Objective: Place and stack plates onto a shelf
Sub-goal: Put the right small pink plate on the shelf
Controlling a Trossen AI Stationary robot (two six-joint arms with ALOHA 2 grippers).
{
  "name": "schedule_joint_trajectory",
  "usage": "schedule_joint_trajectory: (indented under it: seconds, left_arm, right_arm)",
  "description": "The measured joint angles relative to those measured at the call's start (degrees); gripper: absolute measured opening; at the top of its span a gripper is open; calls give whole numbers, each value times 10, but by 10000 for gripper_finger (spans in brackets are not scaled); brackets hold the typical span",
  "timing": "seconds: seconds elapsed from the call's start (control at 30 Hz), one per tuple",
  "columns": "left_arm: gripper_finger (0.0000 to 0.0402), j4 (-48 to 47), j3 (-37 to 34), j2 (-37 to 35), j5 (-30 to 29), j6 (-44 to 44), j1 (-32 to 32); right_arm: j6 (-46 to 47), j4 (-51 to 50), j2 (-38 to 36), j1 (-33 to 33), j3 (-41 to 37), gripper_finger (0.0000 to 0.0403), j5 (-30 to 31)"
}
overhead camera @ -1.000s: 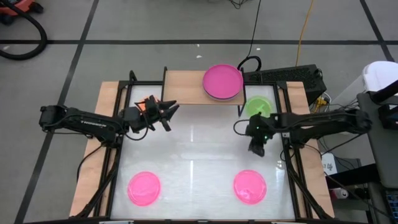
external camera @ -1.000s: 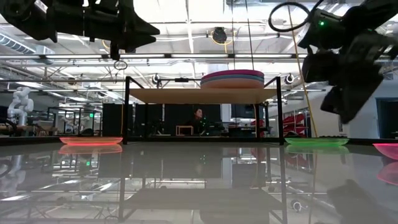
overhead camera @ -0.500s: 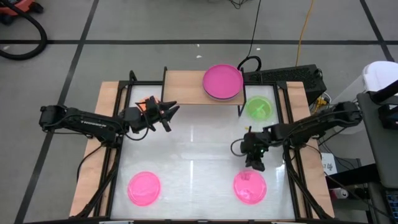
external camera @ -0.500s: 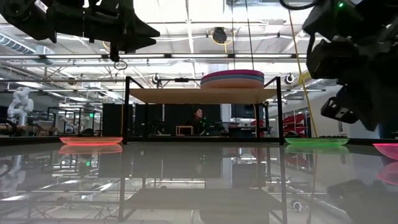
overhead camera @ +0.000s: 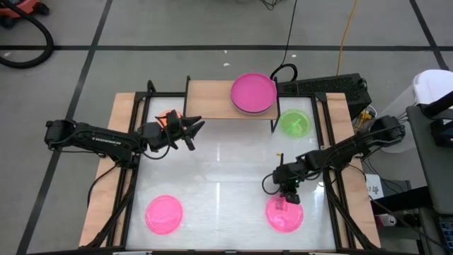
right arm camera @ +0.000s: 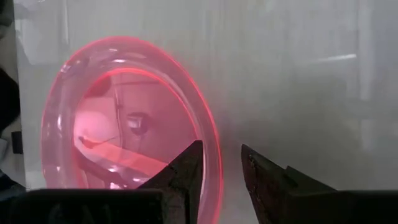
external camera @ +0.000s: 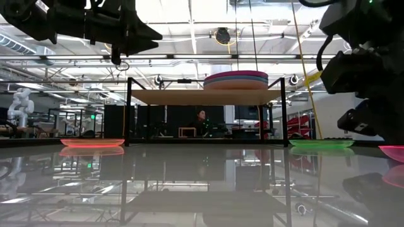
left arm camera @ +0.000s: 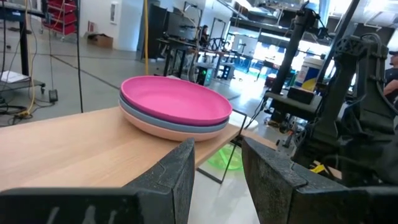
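- A white bench (overhead camera: 226,170) with wooden edges fills the overhead view, with two dark robot arms reaching in from the left and right.
- A small light-wood shelf (overhead camera: 209,99) on thin black metal legs stands at the far edge of the bench, near the middle.
- A stack of large round plastic plates (overhead camera: 253,93) sits on the right half of the shelf, with a magenta plate on top; the left wrist view shows a blue and a salmon plate under it. The left half of the shelf is bare.
- Four smaller plates are still on the bench: a green plate (overhead camera: 294,122) at the far right, just beside the shelf; an orange plate (overhead camera: 167,117) at the far left, mostly hidden under the left arm; a hot-pink plate (overhead camera: 164,214) at the near left; and a second hot-pink plate (overhead camera: 284,213) at the near right.
- The right gripper (overhead camera: 289,193) hangs over the far rim of the near-right hot-pink plate, its fingers apart and straddling the rim, not yet closed on it.
- The left gripper (overhead camera: 190,127) waits near the shelf's left end, fingers apart and empty.
- By this showing the large plates are shelved, and all four small ones remain to be stacked.
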Motion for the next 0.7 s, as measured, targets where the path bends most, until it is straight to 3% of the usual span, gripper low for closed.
schedule_joint_trajectory:
  seconds: [0.33,0.57,0.7]
  left_arm:
    - [138,-1,0,0,0,-7,-6]
    - [138,-1,0,0,0,-7,-11]
    - [138,-1,0,0,0,-8,-11]
  right_arm:
    - [1,24,4,0,0,87,-1]
    - [-20,21,4,0,0,12,-2]
    - [-31,22,4,0,0,4,-3]
